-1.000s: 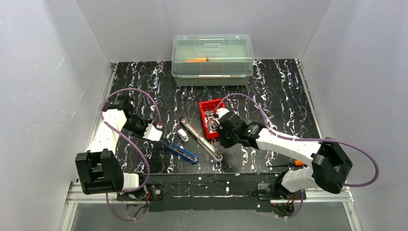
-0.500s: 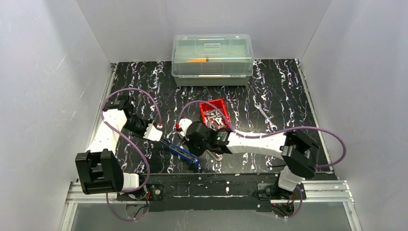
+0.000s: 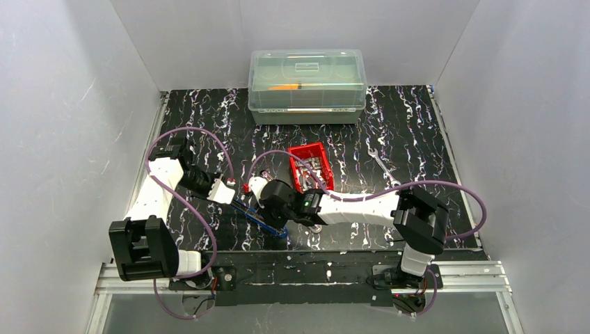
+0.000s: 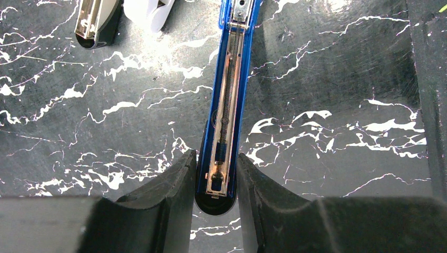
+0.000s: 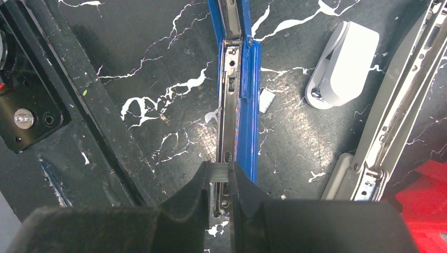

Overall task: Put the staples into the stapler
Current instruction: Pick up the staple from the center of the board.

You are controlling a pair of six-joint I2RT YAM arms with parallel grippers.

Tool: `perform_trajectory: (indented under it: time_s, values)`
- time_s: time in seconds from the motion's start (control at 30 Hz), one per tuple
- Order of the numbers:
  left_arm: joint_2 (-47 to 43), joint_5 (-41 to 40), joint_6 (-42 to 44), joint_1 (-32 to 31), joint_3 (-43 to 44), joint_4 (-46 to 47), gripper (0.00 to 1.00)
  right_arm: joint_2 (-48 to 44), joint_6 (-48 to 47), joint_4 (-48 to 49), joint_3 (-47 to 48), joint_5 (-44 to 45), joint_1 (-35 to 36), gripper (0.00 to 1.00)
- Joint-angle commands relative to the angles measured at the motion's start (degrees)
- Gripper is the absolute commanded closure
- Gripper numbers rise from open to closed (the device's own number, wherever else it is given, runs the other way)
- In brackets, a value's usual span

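Note:
The blue stapler [image 4: 227, 105] lies opened flat on the black mat, its metal magazine channel [image 5: 227, 100] facing up. My left gripper [image 4: 215, 159] is shut on the stapler's rounded end, one finger against each side. My right gripper [image 5: 219, 172] is shut on a short silvery strip of staples [image 5: 218, 173], held just above the channel near its lower end. In the top view the right gripper [image 3: 265, 206] covers the middle of the blue stapler [image 3: 278, 229], and the left gripper [image 3: 232, 199] is at its left end. More staples [image 3: 311, 168] lie in the red tray [image 3: 297, 152].
A grey stapler [image 5: 399, 103] lies open to the right of the blue one, next to a white plastic piece [image 5: 342, 63]. One loose staple strip [image 5: 267, 100] rests beside the blue stapler. A wrench [image 3: 383, 167] lies right of the tray, and a clear lidded box [image 3: 307, 83] stands at the back.
My right arm has swung left from the red tray to above the blue stapler, carrying the staple strip. The left gripper has stayed on the stapler's end.

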Motion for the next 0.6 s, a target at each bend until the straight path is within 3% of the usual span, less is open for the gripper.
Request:
perform_trajectory:
  time_s: [0.0, 0.57]
  values:
    - [-2.01, 2.49, 30.13, -0.35, 1.62, -2.56, 0.96, 1.01, -1.14, 2.79, 1.46, -0.57, 0.45, 0.85]
    - [-1.84, 2.19, 30.07, -0.33, 1.58, -2.48, 0.97, 1.59, -1.26, 4.45, -0.65, 1.03, 0.46, 0.87]
